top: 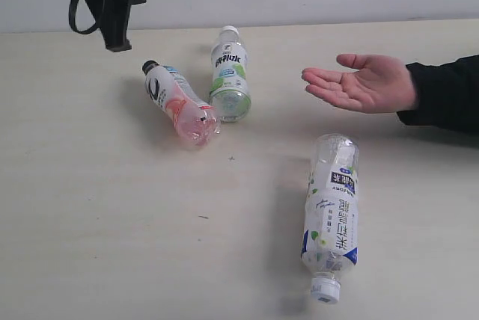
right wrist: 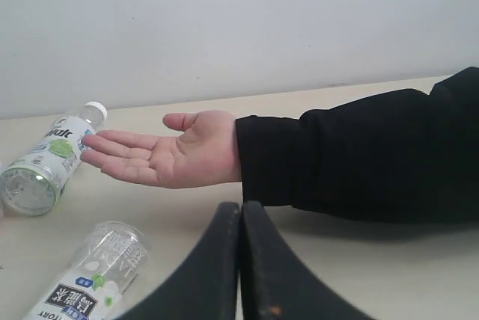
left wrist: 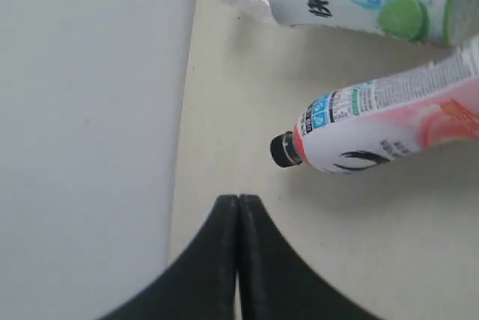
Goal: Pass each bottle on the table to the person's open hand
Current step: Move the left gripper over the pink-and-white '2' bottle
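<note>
Left to right in the exterior view: the left gripper (top: 117,43) hangs over the far left of the table (top: 90,208), its jaws pressed together on nothing. Near it lies the pink-tinted bottle (top: 178,103), on its side, black cap pointing toward that gripper. Just beside the pink bottle's base lies the green-label bottle (top: 229,75), white cap toward the far edge; whether the two touch you cannot tell. Well apart, toward the near edge, the blue-label bottle (top: 331,215) lies with its cap nearest the camera. At right the person's open hand (top: 367,82) waits palm up and empty. The right gripper (right wrist: 241,206), seen only in its wrist view, is likewise closed and empty, near the sleeve. All three bottles look empty, so expect them to be light, thin-walled and ready to dent or roll. Take each across the labelled mid-body, where the paper likely offers more grip than bare plastic, and squeeze gently.
</note>
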Motion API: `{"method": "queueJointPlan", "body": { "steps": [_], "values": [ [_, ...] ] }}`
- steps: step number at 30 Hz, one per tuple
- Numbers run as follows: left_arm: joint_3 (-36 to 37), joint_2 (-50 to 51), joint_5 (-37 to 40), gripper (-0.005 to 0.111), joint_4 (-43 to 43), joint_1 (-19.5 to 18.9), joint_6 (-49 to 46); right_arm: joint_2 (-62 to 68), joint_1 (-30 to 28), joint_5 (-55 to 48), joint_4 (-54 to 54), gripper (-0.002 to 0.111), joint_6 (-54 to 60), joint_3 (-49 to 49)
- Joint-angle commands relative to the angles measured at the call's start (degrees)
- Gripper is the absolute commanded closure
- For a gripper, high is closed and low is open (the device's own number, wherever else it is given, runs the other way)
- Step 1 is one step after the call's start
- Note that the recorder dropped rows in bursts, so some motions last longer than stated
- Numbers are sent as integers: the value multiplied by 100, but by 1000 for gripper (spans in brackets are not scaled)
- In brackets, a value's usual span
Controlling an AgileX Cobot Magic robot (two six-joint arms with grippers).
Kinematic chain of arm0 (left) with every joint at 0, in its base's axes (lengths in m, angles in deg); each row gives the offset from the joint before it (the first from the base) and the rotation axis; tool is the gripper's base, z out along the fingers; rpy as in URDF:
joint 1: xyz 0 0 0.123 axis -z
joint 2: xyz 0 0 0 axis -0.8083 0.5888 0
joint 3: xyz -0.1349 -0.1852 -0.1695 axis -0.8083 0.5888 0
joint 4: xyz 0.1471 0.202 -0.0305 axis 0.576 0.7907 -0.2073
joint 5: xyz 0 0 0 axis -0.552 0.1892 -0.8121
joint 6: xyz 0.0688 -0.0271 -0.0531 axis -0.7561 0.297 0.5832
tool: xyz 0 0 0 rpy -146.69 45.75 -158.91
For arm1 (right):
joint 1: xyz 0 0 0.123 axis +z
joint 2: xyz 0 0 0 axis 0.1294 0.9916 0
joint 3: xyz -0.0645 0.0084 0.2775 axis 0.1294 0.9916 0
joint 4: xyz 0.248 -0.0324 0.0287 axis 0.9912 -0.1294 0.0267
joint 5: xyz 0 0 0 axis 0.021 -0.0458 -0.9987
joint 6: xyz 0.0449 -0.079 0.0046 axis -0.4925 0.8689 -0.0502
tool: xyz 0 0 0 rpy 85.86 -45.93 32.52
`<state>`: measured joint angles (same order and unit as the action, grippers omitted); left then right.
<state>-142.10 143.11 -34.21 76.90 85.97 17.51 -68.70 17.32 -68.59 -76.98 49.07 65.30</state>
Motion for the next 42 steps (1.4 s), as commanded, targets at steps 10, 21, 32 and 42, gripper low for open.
{"method": "queueJointPlan", "body": {
  "steps": [10, 21, 32, 42],
  "values": [
    [-1516, 859, 3293, 107, -3542, -754, -5104, -33, -29, 29, 0, 108, -12, 26],
    [-1566, 1453, 2712, 107, -3003, -754, -5276, -33, -29, 29, 0, 108, -12, 26],
    [-1566, 1540, 2316, 98, -2843, -754, -5336, -33, -29, 29, 0, 108, -12, 26],
    [-1566, 1602, 2254, 34, -2866, -754, -6088, -33, -29, 29, 0, 108, -12, 26]
  ]
}}
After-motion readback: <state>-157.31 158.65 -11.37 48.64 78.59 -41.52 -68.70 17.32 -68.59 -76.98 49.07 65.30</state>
